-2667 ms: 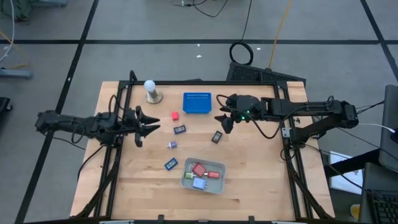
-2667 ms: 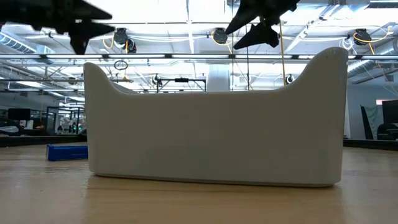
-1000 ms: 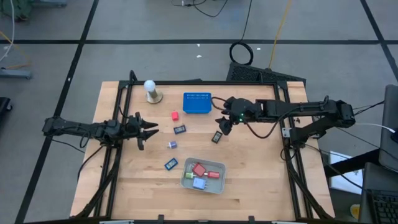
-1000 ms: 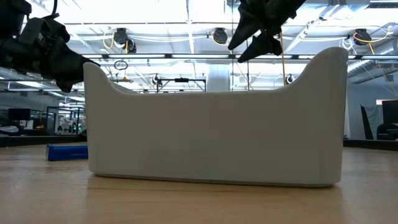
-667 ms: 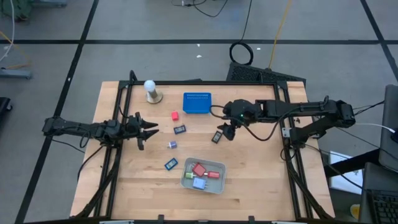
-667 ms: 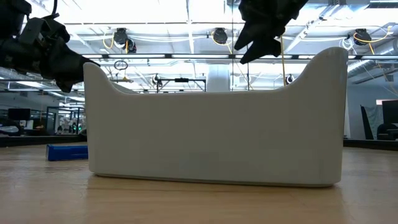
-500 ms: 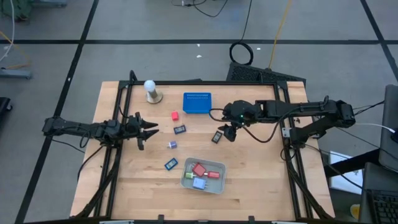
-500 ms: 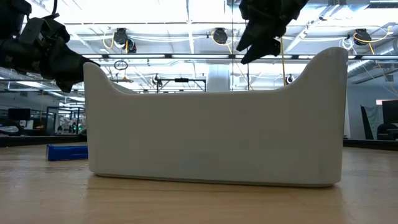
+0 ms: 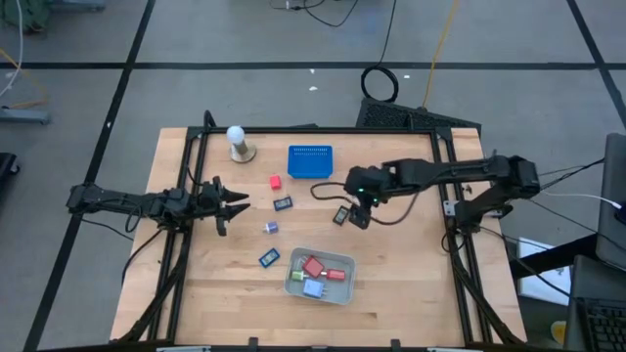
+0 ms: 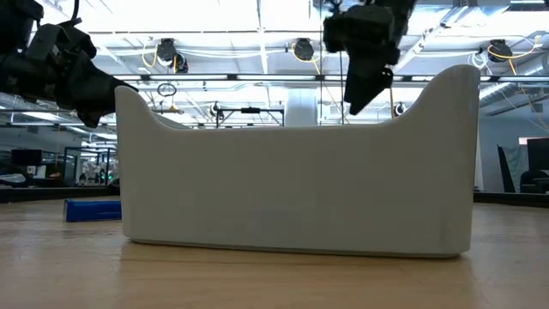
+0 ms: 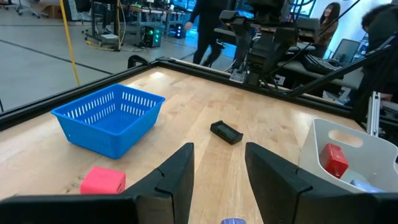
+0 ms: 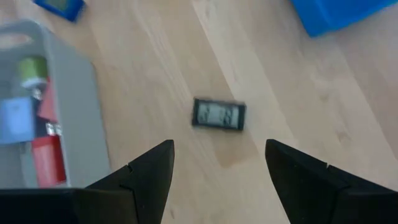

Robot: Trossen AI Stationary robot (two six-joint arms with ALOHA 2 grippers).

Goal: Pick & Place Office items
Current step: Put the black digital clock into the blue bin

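Right gripper (image 9: 358, 216): fingers spread, poised over black piece (image 9: 341, 215) | piece lies flat on table (image 9: 411, 293), between the fingers in the wrist view, untouched | landmark grey tray (image 9: 293, 286): piece just beyond its far right corner | left gripper (image 9: 231, 203): part open, empty, left of tray

Left gripper (image 9: 231, 202): fingers part open, arm low at the table's left edge.
Right gripper (image 9: 358, 217): fingers apart, pointing down mid-table.

Two slim black jointed arms with looping black cables, tapered dark jaws.
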